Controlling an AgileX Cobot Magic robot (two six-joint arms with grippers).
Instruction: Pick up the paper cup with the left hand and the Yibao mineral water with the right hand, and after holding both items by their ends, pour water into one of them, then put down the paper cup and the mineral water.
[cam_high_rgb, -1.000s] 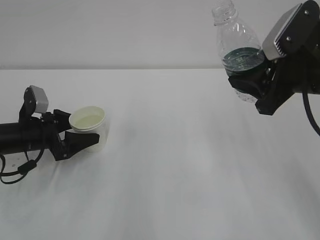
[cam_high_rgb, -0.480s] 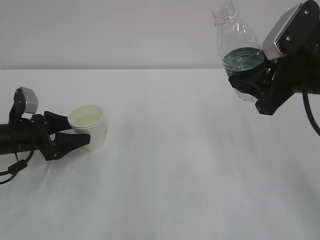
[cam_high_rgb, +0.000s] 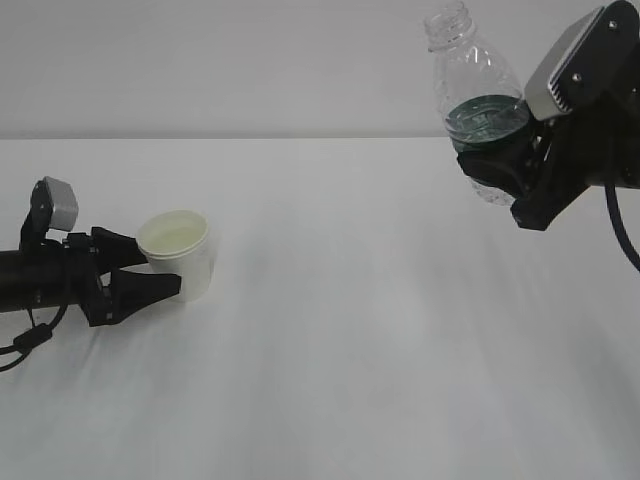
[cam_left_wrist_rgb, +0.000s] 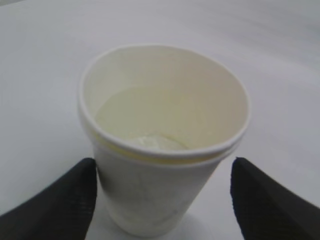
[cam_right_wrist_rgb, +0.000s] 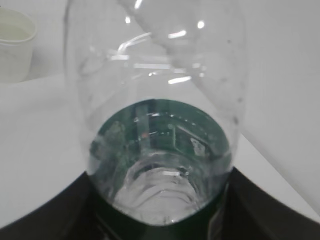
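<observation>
White paper cup (cam_left_wrist_rgb: 160, 150) with pale yellowish inside; clear ribbed bottle (cam_high_rgb: 478, 110), dark green label; black hands

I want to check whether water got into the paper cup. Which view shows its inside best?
The left wrist view: the paper cup fills it, rim open to the camera. The exterior view shows it small; the right wrist view catches only an edge.

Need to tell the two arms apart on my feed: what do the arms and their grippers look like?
Both arms are black. The left gripper has tapered black fingers, a small grey plate behind it and a loose black cable looping beneath the arm. The right gripper is chunkier and black, topped by a larger grey rectangular plate with dark screws; a black cable hangs at the far right. No markings are visible.
</observation>
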